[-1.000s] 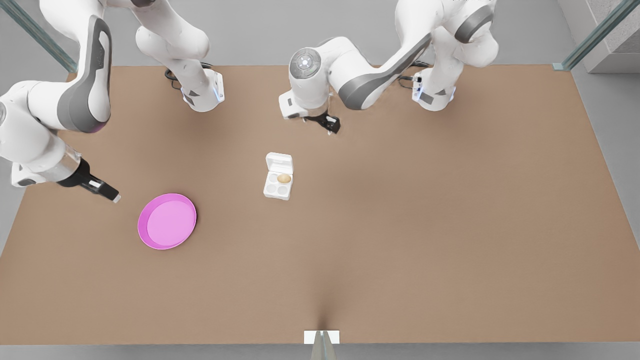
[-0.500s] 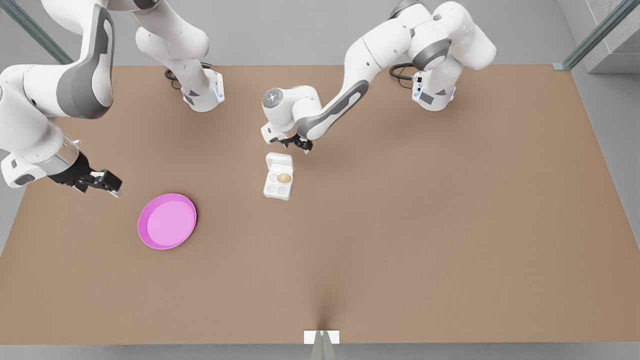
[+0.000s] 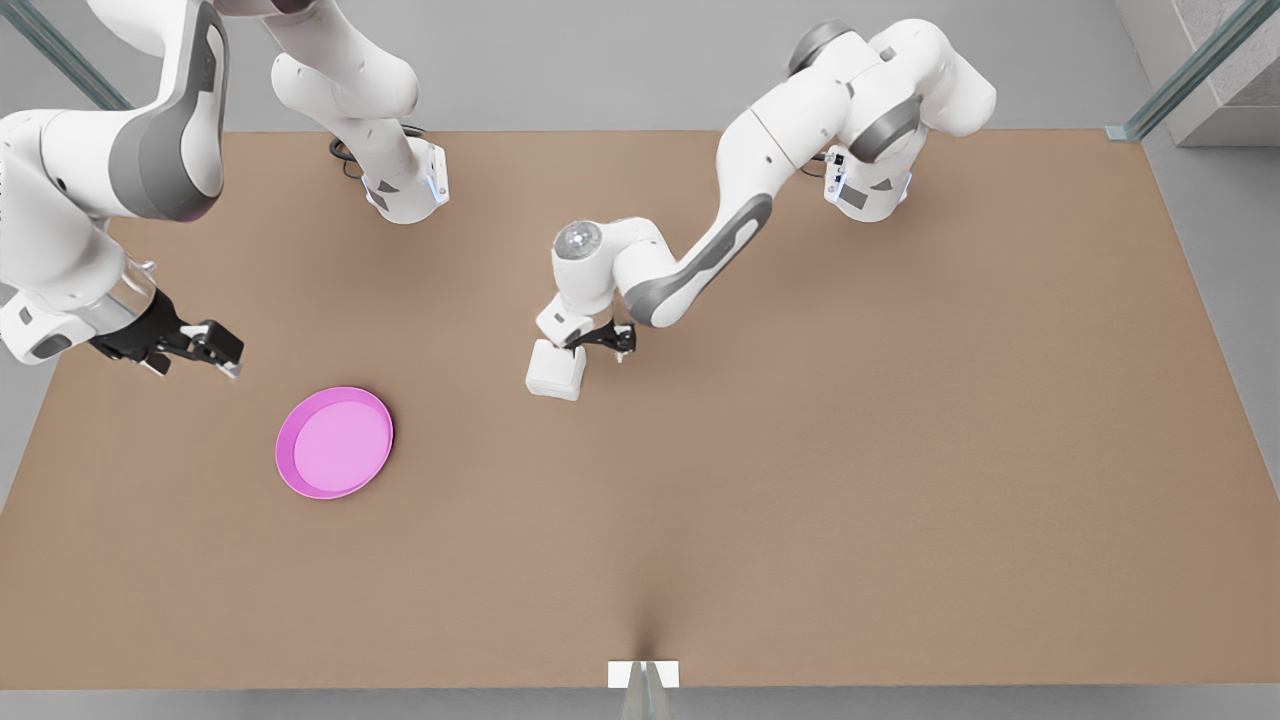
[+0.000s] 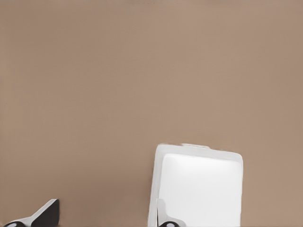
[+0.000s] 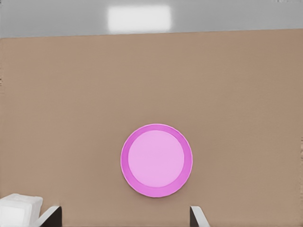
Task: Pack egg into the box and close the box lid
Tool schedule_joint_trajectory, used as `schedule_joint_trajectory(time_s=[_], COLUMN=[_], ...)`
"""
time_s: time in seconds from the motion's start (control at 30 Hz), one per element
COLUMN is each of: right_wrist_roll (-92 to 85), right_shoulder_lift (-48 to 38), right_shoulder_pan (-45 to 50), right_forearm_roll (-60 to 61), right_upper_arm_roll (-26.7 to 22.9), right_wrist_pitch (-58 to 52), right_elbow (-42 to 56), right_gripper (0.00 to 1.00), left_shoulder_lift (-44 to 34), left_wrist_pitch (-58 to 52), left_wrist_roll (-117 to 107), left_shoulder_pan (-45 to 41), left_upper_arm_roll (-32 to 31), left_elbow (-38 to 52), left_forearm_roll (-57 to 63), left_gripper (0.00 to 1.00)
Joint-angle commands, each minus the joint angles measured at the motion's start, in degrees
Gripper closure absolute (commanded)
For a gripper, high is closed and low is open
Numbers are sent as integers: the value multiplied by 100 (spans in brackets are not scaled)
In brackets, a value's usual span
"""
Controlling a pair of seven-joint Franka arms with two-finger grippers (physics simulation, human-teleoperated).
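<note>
The light, thin-walled box (image 3: pixel 556 371) sits lid-down; left end effector (image 3: pixel 598 343), fingers spread, at its 1 o'clock edge; right end effector (image 3: pixel 210 350), spread, waits.

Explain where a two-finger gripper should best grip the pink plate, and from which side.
Pinch the raised rim of the pink plate from above, one finger inside, one outside: it lies flat and looks too wide to span. The open right gripper hovers nearest; the left gripper is at the box.

No text, label, brand, number or sign is readable anywhere (arms, carton, plate and counter are all unmarked).
</note>
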Motion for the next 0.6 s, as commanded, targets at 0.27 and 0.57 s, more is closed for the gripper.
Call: schedule_joint_trajectory(time_s=[0.27, 0.57], right_wrist_roll=[-368, -394], right_shoulder_lift=[33, -2], right_shoulder_pan=[8, 87], right_forearm_roll=[-12, -12], right_upper_arm_roll=[5, 31], right_wrist_pitch=[-127, -145], right_elbow=[-59, 3], right_gripper=[0, 0], left_shoulder_lift=[-2223, -3621], left_wrist_pitch=[-3925, -3398], left_wrist_roll=[5694, 6241], left_shoulder_pan=[3420, 4324], left_upper_arm_roll=[740, 612], left_elbow=[287, -891], left_forearm_roll=[-1391, -2352], left_gripper=[0, 0])
